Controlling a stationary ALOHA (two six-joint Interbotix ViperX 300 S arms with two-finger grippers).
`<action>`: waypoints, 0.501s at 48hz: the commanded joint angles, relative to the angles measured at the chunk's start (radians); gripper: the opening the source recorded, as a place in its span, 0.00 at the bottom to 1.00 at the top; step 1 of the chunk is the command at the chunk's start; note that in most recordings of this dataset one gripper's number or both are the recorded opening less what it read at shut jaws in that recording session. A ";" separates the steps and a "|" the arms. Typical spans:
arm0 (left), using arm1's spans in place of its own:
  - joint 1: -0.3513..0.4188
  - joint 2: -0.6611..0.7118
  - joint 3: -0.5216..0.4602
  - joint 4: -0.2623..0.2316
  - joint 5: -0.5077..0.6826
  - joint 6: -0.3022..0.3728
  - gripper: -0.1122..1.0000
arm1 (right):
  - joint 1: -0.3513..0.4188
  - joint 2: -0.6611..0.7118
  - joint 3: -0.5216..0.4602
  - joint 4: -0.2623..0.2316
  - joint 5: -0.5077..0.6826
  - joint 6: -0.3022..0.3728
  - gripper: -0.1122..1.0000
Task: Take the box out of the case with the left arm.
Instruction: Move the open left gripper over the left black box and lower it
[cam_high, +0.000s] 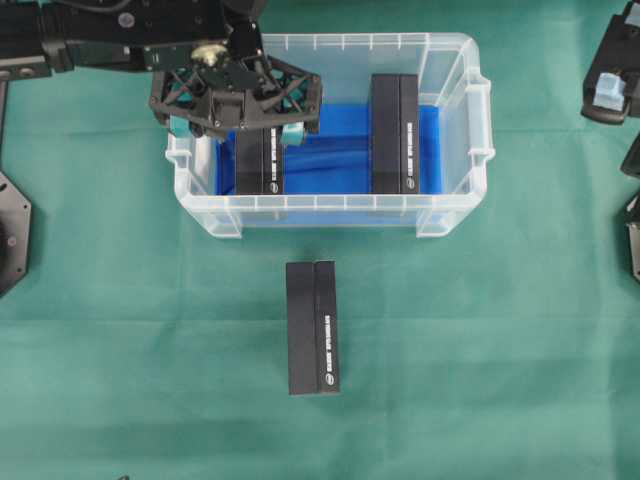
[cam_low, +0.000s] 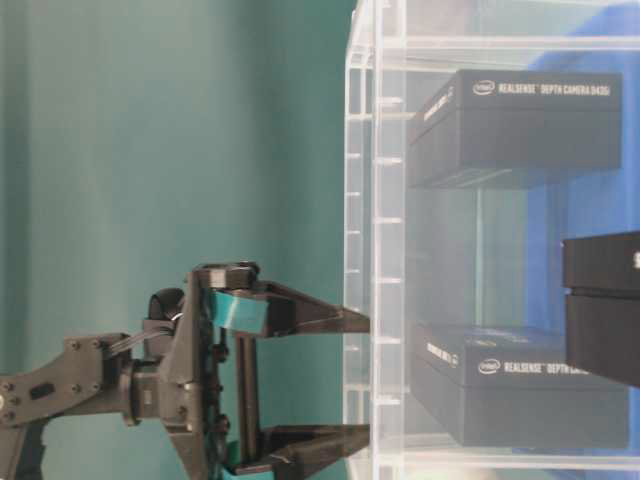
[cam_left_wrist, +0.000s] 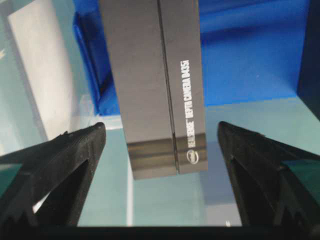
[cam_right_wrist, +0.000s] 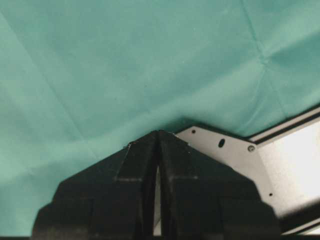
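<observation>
The clear case (cam_high: 330, 212) holds two black boxes on its blue cloth (cam_high: 330, 150): one at the left (cam_high: 260, 165) and one at the right (cam_high: 395, 135). My left gripper (cam_high: 237, 130), with teal pads, hangs open over the far end of the left box, one finger on each side and neither touching. In the table-level view its fingertips (cam_low: 355, 380) are level with the case rim (cam_low: 385, 250), above that box (cam_low: 520, 385). The left wrist view shows the box (cam_left_wrist: 155, 85) between the spread fingers (cam_left_wrist: 65, 155). My right gripper (cam_right_wrist: 159, 135) is shut and empty.
A third black box (cam_high: 312, 328) lies on the green cloth in front of the case. The right arm (cam_high: 612, 75) rests at the far right edge, above a metal plate (cam_right_wrist: 280, 170). The left and near case walls stand close to the left box.
</observation>
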 joint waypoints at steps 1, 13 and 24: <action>-0.002 -0.009 0.003 0.002 -0.031 0.000 0.92 | 0.000 -0.003 -0.009 -0.003 0.000 0.002 0.10; -0.005 0.025 0.038 0.002 -0.092 -0.002 0.92 | 0.000 -0.003 -0.011 -0.003 0.000 0.002 0.10; -0.003 0.040 0.074 0.002 -0.138 -0.003 0.92 | 0.000 -0.003 -0.011 -0.002 0.000 0.002 0.10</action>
